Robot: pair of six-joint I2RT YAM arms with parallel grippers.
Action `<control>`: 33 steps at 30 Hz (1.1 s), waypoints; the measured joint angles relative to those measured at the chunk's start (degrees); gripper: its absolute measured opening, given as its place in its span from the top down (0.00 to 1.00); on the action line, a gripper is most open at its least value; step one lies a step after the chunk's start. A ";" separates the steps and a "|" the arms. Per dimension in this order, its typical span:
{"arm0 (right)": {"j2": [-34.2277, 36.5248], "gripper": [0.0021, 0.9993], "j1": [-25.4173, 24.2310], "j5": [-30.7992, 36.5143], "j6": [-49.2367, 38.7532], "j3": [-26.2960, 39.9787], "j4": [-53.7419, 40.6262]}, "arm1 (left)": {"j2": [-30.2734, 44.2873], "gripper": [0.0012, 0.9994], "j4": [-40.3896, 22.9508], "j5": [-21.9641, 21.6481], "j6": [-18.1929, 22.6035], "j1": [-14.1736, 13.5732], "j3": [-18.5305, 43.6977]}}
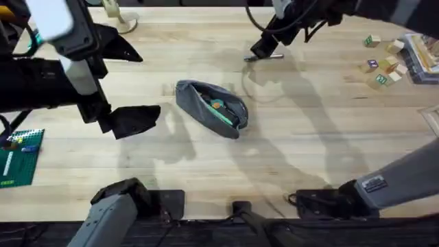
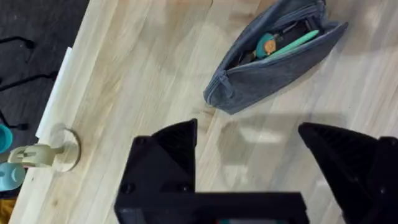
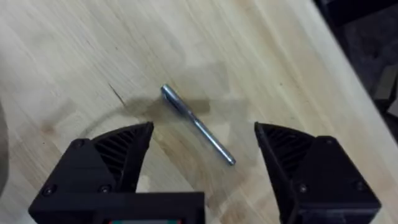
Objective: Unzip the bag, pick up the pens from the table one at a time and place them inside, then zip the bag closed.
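The grey bag [image 1: 211,108] lies unzipped mid-table, with a teal pen [image 2: 292,42] and a round teal thing with an orange centre [image 2: 267,45] inside its opening [image 2: 280,62]. A silver pen [image 1: 264,57] lies on the table beyond the bag, to the right. My right gripper [image 1: 263,48] hovers directly over it. In the right wrist view that pen [image 3: 198,124] lies on the wood between the spread black fingers of the open right gripper [image 3: 204,134], untouched. My left gripper [image 1: 127,82] hangs high, left of the bag, open and holding nothing [image 2: 249,149].
Wooden blocks [image 1: 381,65] and a stack of books lie at the far right. A green baseplate [image 1: 20,158] sits at the left edge. A small cream stand [image 2: 43,155] stands near the table's far edge, where the wood ends [image 2: 68,62].
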 joint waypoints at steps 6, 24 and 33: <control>3.91 0.00 0.00 0.15 0.79 0.00 0.00 | 0.00 0.01 0.00 0.00 0.00 0.00 0.00; 10.38 0.00 -2.41 -3.83 8.05 0.00 0.07 | 0.00 0.01 0.00 0.00 0.00 0.00 0.00; 13.15 0.00 -4.74 -4.85 11.25 0.25 -0.87 | 0.00 0.01 -0.01 0.00 0.00 0.00 0.00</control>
